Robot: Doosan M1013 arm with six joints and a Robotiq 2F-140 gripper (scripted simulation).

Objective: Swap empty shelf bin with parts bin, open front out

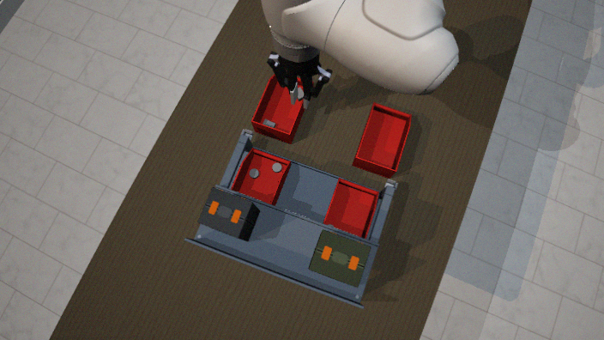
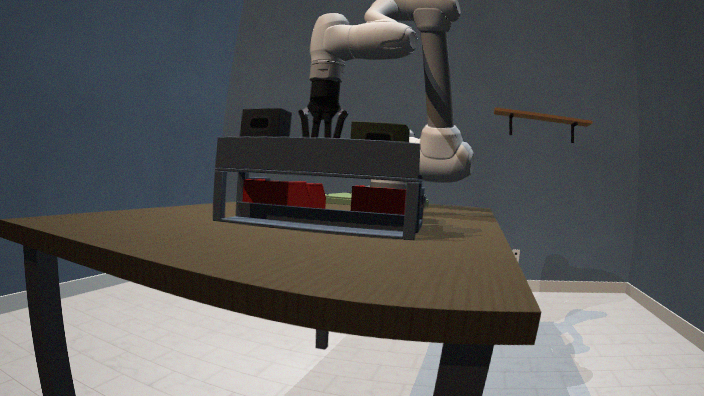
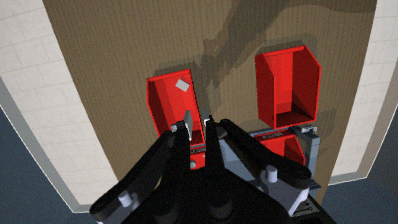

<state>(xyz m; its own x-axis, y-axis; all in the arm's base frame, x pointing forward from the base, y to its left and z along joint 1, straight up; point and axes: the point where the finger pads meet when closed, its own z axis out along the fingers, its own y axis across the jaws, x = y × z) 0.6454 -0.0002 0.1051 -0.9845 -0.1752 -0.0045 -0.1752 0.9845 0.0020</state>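
The top view's upper edge cuts off the pale arm (image 1: 386,47) above the tool (image 1: 299,102).

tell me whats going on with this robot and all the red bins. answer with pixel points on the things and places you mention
The robot's gripper (image 1: 300,102) (image 2: 322,135) (image 3: 197,114) hovers over one side wall of the red bin with parts (image 1: 280,110) (image 3: 161,96) on the table, its fingers a little apart and not clamped on it. The empty bin (image 1: 383,139) (image 3: 284,75) stands upright on the table too. On the shelf (image 1: 279,233) (image 2: 320,156) (image 3: 312,150), a gap between two other red bins is ready to be filled.
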